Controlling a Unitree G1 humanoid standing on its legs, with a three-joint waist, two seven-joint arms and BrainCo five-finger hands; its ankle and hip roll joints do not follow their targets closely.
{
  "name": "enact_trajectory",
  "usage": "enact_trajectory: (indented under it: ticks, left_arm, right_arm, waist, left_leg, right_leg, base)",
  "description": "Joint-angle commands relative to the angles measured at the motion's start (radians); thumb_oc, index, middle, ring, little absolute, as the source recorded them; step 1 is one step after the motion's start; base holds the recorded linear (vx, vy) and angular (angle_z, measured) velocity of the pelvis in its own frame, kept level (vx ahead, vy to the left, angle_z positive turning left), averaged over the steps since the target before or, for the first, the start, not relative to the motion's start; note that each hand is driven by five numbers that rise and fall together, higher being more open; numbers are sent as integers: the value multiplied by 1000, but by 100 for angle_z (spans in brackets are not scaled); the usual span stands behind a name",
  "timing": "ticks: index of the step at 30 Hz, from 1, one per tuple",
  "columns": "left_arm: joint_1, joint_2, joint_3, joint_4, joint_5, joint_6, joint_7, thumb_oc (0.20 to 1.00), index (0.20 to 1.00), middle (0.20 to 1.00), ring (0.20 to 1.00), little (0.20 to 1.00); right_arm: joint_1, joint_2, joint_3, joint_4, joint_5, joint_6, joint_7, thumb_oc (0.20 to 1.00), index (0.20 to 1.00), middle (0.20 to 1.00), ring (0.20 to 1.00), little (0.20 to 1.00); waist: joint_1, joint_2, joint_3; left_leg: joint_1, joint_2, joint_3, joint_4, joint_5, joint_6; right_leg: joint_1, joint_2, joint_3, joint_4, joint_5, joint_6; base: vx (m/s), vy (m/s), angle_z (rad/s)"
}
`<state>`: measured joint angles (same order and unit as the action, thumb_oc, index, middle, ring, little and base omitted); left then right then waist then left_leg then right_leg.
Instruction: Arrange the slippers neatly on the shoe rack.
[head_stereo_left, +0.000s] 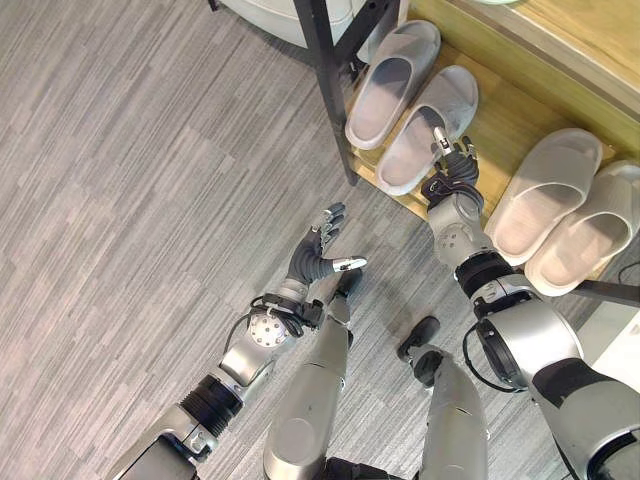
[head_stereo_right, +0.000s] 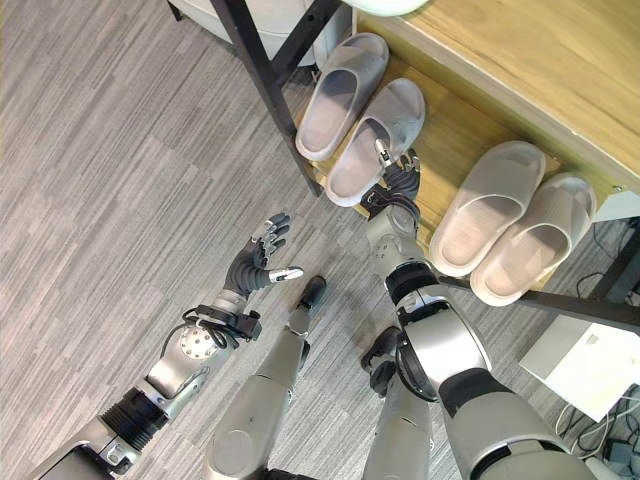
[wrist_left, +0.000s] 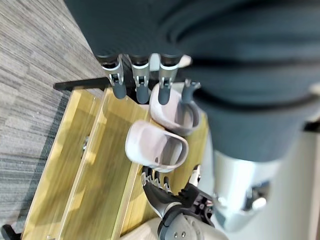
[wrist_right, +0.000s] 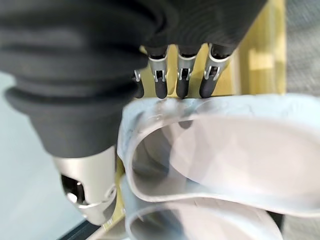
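Two pairs of pale grey slippers sit on the wooden bottom shelf (head_stereo_left: 503, 118) of the shoe rack. The left pair (head_stereo_left: 393, 82) (head_stereo_left: 425, 132) lies by the black post (head_stereo_left: 326, 85); the right pair (head_stereo_left: 545, 192) (head_stereo_left: 588, 238) lies side by side further right. My right hand (head_stereo_left: 452, 168) is at the strap end of the left pair's inner slipper (wrist_right: 225, 150), fingers (wrist_right: 182, 82) straight along its rim and thumb over its edge. My left hand (head_stereo_left: 318, 252) hovers open above the floor, holding nothing. The left wrist view looks past straight fingers (wrist_left: 141, 82) at that pair (wrist_left: 156, 145).
The rack's upper wooden shelf (head_stereo_left: 585, 40) overhangs the back of the slippers. A white object (head_stereo_left: 268, 14) stands behind the post. A white box (head_stereo_right: 585, 362) lies on the floor at the right. Grey plank floor (head_stereo_left: 120, 200) spreads out to the left.
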<state>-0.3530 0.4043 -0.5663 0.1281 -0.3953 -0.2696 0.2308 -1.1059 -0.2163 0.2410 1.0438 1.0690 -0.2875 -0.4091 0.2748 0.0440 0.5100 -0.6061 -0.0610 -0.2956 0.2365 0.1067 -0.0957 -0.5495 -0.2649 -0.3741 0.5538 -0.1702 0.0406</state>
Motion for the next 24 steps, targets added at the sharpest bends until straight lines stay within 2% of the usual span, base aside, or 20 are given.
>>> enact_trajectory:
  ticks: [1,12,17,18,19,20,21,22,24]
  left_arm:
    - [-16,0,-4,-31,-23,-26,-20,1000,1000,1000,1000,1000]
    - [-11,-4,-20,-29,-33,-30,-38,1000,1000,1000,1000,1000]
    - [-15,-5,-24,-20,-30,-29,-48,1000,1000,1000,1000,1000]
    - [-12,-7,-13,-17,-32,-27,-55,1000,1000,1000,1000,1000]
    - [-11,-7,-12,-17,-32,-27,-55,1000,1000,1000,1000,1000]
    - [-9,-8,-1,-19,-35,-28,-55,1000,1000,1000,1000,1000]
    - [12,-18,38,-23,-40,-25,-55,1000,1000,1000,1000,1000]
    - [18,-20,52,-22,-38,-25,-56,1000,1000,1000,1000,1000]
    - [43,-28,79,-17,-42,-20,-62,1000,1000,1000,1000,1000]
  right_arm:
    - [-20,-39,-4,-30,46,-14,46,1000,1000,1000,1000,1000]
    - [-66,-195,-80,13,100,-48,60,1000,1000,1000,1000,1000]
    - [-40,-206,-63,13,91,-36,78,1000,1000,1000,1000,1000]
    - [-3,-205,-12,-29,-7,-11,80,1000,1000,1000,1000,1000]
    - [-2,-205,-12,-30,-8,-11,79,1000,1000,1000,1000,1000]
    - [27,-201,11,-77,-71,-7,71,1000,1000,1000,1000,1000]
    - [180,-177,68,-297,-283,2,63,1000,1000,1000,1000,1000]
    - [240,-171,87,-386,-339,-1,80,1000,1000,1000,1000,1000]
    - [366,-148,117,-528,-431,10,118,1000,1000,1000,1000,1000]
  waist:
    - [34,-9,-19]
    - [34,4,-22]
    - [28,7,-20]
    - [17,1,-25]
    - [17,1,-24]
    - [10,-4,-29]
    - [-12,-16,-46]
    - [-21,-20,-51]
    - [-46,-33,-78]
  left_leg:
    - [34,12,48,74,-216,27]
    - [32,6,50,77,-219,29]
    - [39,8,56,73,-216,30]
    - [58,11,65,60,-210,30]
    - [59,12,65,60,-210,30]
    - [72,13,69,46,-205,29]
    - [119,23,79,-5,-183,28]
    - [126,23,81,-22,-150,29]
    - [172,36,88,-63,-135,29]
  right_leg:
    - [111,-26,47,-72,-73,91]
    - [110,-35,44,-59,-78,97]
    - [110,-35,47,-61,-76,98]
    - [124,-31,55,-79,-64,98]
    - [124,-30,55,-80,-64,98]
    - [137,-26,57,-98,-55,98]
    - [183,-10,58,-163,-25,96]
    - [194,-6,52,-197,14,92]
    - [243,8,49,-261,42,94]
  base:
    - [1,-13,5]
    - [1,-2,1]
    - [0,0,0]
    - [0,0,0]
    - [0,0,0]
    - [-19,15,-3]
    - [-107,55,-6]
    - [-96,49,-11]
    - [-13,13,-21]
